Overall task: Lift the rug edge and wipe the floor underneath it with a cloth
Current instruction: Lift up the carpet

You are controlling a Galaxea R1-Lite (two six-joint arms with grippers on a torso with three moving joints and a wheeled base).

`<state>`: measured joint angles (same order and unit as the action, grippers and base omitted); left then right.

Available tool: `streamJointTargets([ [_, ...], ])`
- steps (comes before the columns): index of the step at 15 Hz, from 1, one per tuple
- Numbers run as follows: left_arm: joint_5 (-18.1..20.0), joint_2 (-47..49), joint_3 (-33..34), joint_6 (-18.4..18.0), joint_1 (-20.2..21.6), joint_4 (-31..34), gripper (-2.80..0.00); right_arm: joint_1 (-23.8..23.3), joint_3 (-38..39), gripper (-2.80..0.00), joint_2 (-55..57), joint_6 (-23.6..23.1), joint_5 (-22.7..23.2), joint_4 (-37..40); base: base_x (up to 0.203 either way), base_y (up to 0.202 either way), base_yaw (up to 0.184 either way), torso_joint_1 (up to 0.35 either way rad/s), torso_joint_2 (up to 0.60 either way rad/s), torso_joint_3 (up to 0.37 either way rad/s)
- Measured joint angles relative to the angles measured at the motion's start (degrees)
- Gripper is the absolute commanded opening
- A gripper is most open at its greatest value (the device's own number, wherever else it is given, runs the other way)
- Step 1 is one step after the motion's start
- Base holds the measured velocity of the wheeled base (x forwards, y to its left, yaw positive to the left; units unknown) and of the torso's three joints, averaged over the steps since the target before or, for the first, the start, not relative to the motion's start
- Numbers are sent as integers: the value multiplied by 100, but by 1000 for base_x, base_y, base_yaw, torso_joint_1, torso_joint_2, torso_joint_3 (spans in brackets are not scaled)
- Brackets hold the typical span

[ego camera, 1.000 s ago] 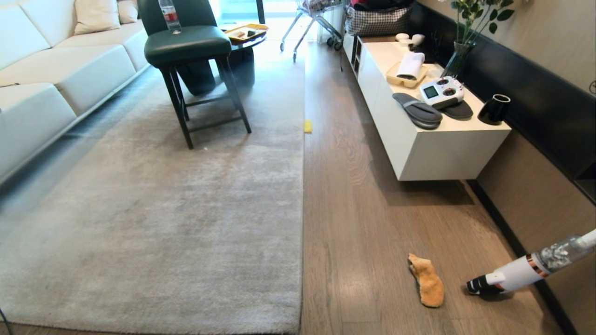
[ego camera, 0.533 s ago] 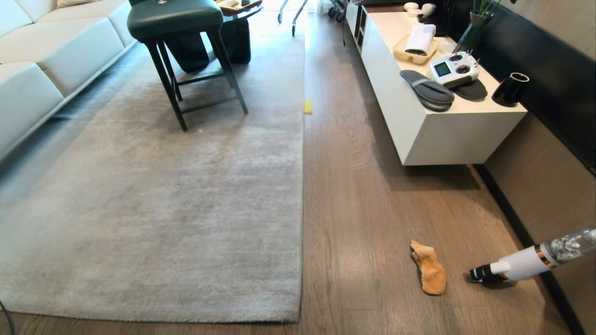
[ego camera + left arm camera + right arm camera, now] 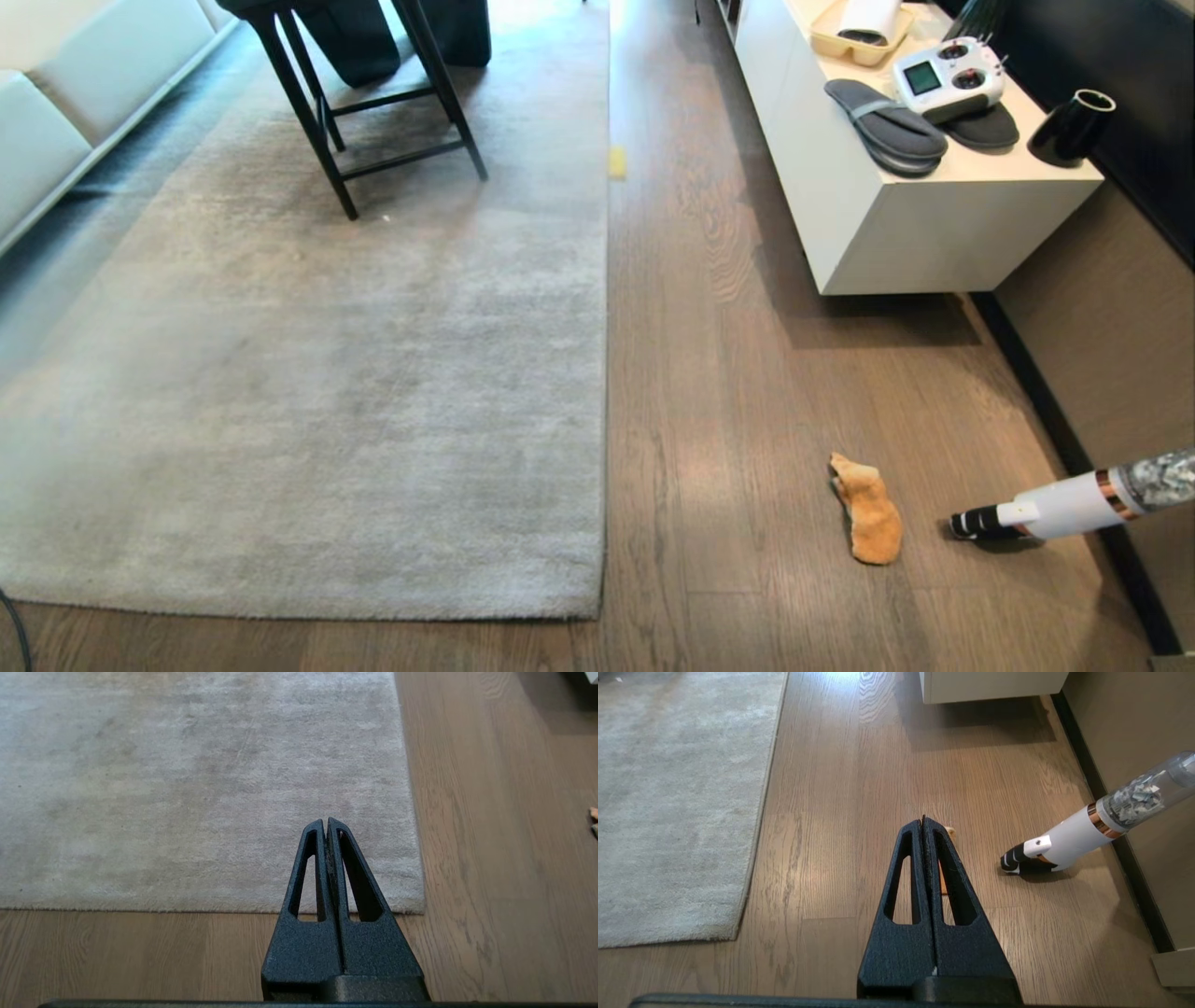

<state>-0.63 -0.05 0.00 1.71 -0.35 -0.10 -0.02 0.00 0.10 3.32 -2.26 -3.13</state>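
Note:
The light grey rug (image 3: 327,373) lies flat on the brown plank floor (image 3: 728,373), its near right corner at the lower middle of the head view. The orange cloth (image 3: 870,511) lies crumpled on the bare floor to the right of the rug. Neither arm shows in the head view. My left gripper (image 3: 325,822) is shut and empty, high above the rug (image 3: 187,788) near its corner. My right gripper (image 3: 923,820) is shut and empty above the floor (image 3: 831,812), and its fingers hide most of the cloth (image 3: 951,832).
A white handheld vacuum (image 3: 1055,509) rests on the floor just right of the cloth. A white low cabinet (image 3: 896,224) with slippers and a controller stands at the right. A dark chair (image 3: 373,103) stands on the rug's far part. A small yellow piece (image 3: 617,161) lies at the rug's edge.
The head view has tilted downward, so the whole scene has shifted up the frame and the rug's near edge shows more fully. Nothing on the floor has moved.

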Motion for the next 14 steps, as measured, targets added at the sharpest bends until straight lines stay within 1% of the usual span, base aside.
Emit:
streamJointTargets([
  [9, -6, 0, 0, 20, 0, 1, -280, 0, 0, -280, 0, -2, -2, 1, 0, 0, 0, 5, 2, -188],
  [14, -3, 0, 0, 24, 0, 3, -280, 0, 0, -280, 0, -1, -2, 0, 0, 0, 0, 0, -1, -22],
])
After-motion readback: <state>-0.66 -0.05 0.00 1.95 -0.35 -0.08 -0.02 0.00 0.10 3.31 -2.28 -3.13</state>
